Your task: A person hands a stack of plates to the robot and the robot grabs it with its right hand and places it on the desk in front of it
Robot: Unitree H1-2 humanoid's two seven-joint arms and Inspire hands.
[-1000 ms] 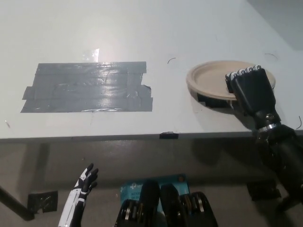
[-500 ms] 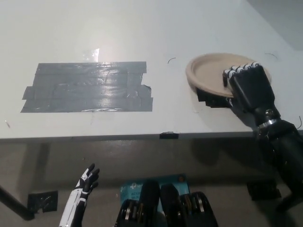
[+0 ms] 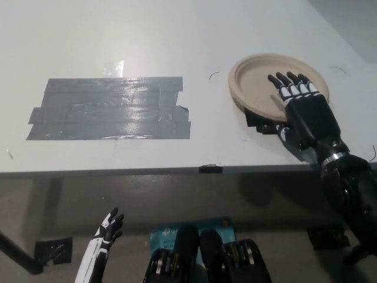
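A tan stack of plates (image 3: 262, 79) lies flat on the white desk (image 3: 177, 35) at the right. My black right hand (image 3: 300, 109) is over the stack's near right edge, its fingers stretched out and spread above the plate. It is open and holds nothing. Part of the near rim is hidden under the hand. My white left hand (image 3: 106, 230) hangs low at the lower left, below the desk's front edge, with its fingers apart.
A large patch of grey tape (image 3: 109, 109) covers the desk's left middle. The desk's front edge (image 3: 177, 171) runs across the picture, with a small black tab (image 3: 210, 169) on it. Floor and a blue object (image 3: 171, 233) show below.
My right hand's fingers have uncurled from the plates' rim and now lie stretched out over the stack. The stack has shifted a little further from me on the desk.
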